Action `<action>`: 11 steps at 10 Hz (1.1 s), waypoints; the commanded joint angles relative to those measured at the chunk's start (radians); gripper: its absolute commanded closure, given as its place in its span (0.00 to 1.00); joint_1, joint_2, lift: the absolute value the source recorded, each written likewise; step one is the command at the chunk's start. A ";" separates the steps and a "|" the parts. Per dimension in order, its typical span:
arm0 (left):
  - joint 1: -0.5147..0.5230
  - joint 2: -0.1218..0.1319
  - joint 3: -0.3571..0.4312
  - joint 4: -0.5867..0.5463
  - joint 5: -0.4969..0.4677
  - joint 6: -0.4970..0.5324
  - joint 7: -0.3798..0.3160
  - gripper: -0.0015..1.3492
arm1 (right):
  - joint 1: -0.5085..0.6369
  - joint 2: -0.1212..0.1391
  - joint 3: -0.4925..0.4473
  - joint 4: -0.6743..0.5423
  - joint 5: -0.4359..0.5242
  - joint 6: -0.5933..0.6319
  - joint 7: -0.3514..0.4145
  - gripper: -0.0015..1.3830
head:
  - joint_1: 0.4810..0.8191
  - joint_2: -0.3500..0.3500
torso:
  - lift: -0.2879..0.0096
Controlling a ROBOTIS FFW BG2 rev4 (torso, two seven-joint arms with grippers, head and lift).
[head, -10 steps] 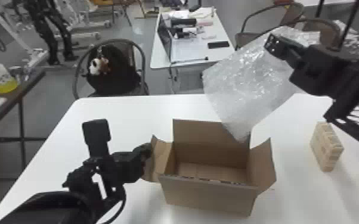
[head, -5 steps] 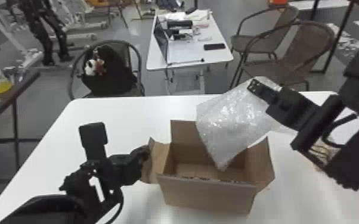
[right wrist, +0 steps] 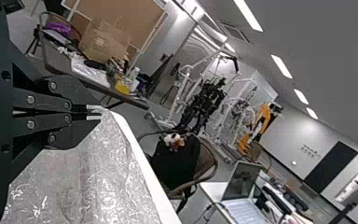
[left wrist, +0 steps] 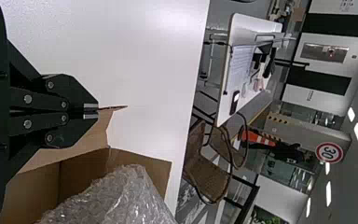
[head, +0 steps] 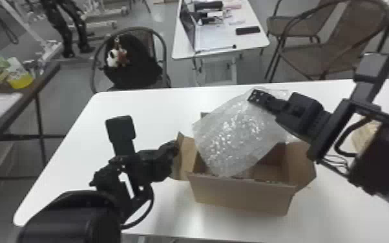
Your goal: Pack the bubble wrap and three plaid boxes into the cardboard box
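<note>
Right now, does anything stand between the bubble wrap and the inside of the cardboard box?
Nothing visible does. The bubble wrap hangs from the right gripper over the open cardboard box, and the left gripper has its jaws on a side flap, beside the opening rather than across it.

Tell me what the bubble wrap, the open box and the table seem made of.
Bubble wrap: thin, glossy, translucent plastic, by its glints and crinkles. Open box: matte brown cardboard, by its folded flaps. Table: smooth white top with soft sheen, perhaps laminate.
</note>
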 commanded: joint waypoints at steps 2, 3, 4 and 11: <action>0.005 -0.006 -0.002 0.006 0.006 -0.014 0.006 0.90 | 0.005 -0.006 -0.001 -0.022 0.023 -0.001 -0.009 0.93 | 0.63 0.85 | 0.52; 0.011 -0.006 -0.002 0.006 0.012 -0.019 0.015 0.90 | 0.031 -0.018 0.011 -0.020 0.083 -0.104 0.034 0.93 | 0.63 0.85 | 0.52; 0.014 -0.006 -0.002 0.006 0.015 -0.019 0.017 0.90 | 0.050 -0.055 0.075 0.004 0.086 -0.262 0.041 0.93 | 0.63 0.84 | 0.52; 0.019 -0.006 -0.002 0.010 0.020 -0.033 0.023 0.90 | 0.074 -0.081 0.187 0.122 -0.150 -0.429 0.035 0.93 | 0.63 0.79 | 0.52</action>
